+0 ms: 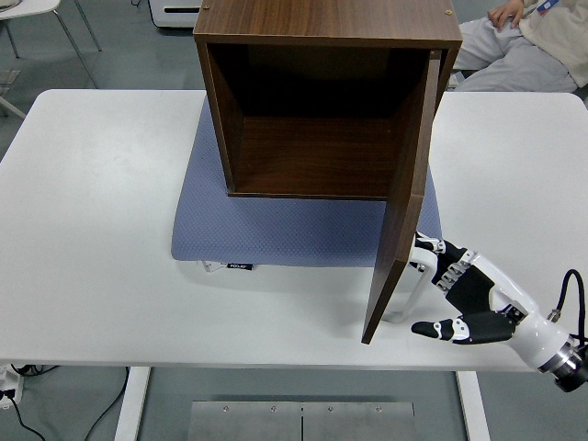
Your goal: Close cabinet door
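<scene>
A dark brown wooden cabinet (322, 101) stands on a blue-grey mat (276, 225) at the back middle of the white table (92, 230). Its inside is bare. The door (404, 207), hinged on the right side, stands out toward me, its free edge leaning left over the mat's front. My right hand (450, 294) comes in from the lower right; its spread fingers (436, 262) lie against the door's outer face near the free edge, and the thumb points left along the table. It holds nothing. The left arm does not show.
A seated person (524, 41) is at the top right behind the table. A white chair (37, 18) stands at the top left. A cable (568, 294) loops from my right wrist.
</scene>
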